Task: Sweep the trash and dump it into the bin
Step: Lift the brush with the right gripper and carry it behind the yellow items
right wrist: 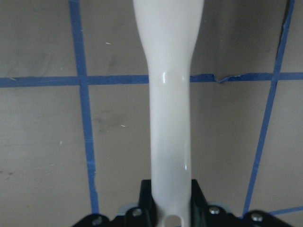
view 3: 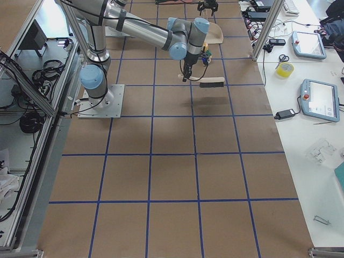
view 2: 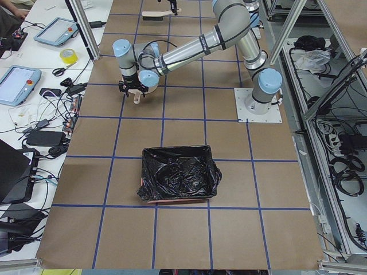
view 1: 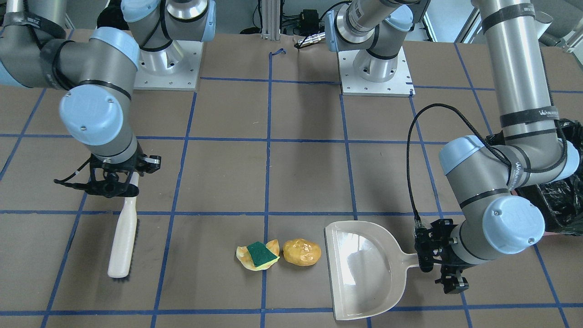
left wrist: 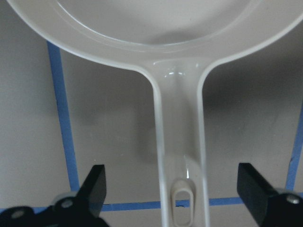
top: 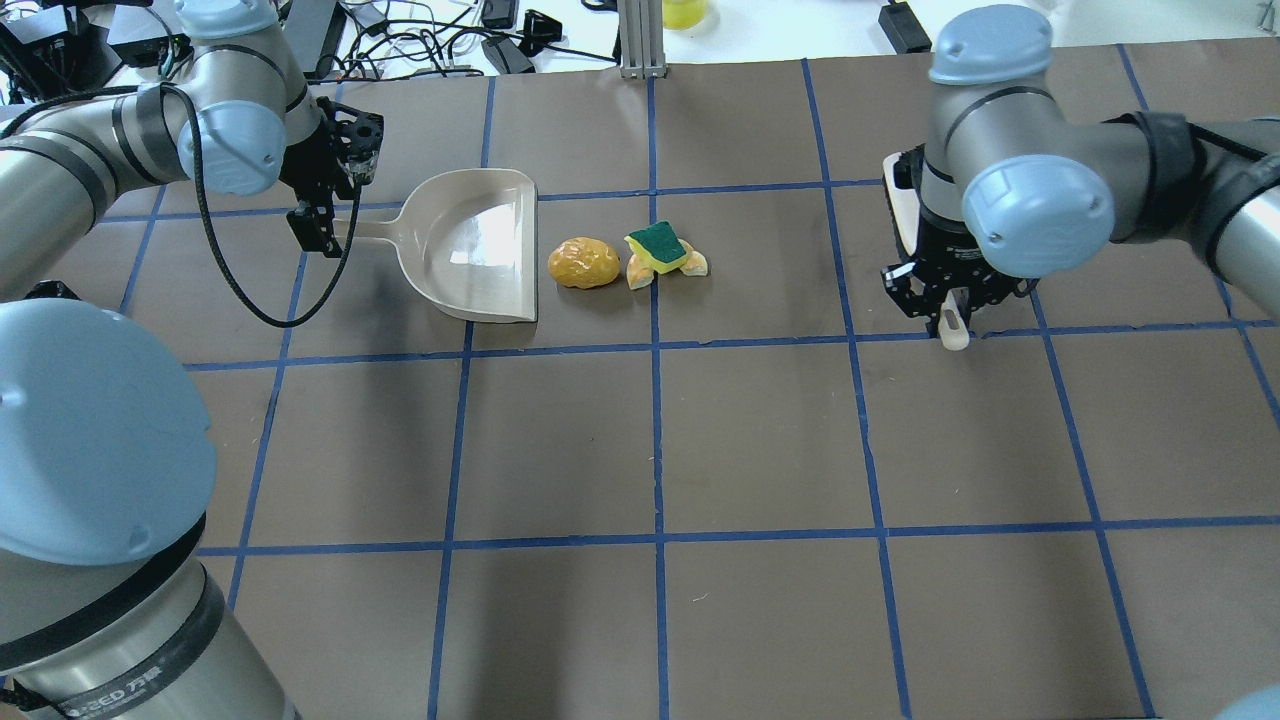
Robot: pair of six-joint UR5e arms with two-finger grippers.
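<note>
The trash lies in a row: a golden-brown potato-like lump [view 1: 302, 252] [top: 584, 263], and a yellow sponge wedge with a green face [view 1: 262, 254] [top: 657, 243] resting on a pale peel piece [top: 694, 263]. The beige dustpan [view 1: 364, 269] [top: 470, 245] sits just beside the lump, mouth toward it. My left gripper [view 1: 432, 262] [left wrist: 174, 184] is open, its fingers straddling the dustpan handle [left wrist: 180, 142] without touching it. My right gripper [view 1: 119, 182] [top: 950, 315] is shut on the cream brush [view 1: 124, 237] [right wrist: 170, 118], well to the other side of the trash. The bin [view 2: 179, 175], lined with a black bag, stands toward the table's left end.
The brown table is marked with a blue tape grid [top: 657, 450]. The bin's black bag [view 1: 562, 205] shows behind the left arm's elbow. Both arm bases [view 1: 375, 68] stand at the table's robot side. Cables and tablets [view 2: 17, 83] lie off the operators' side of the table.
</note>
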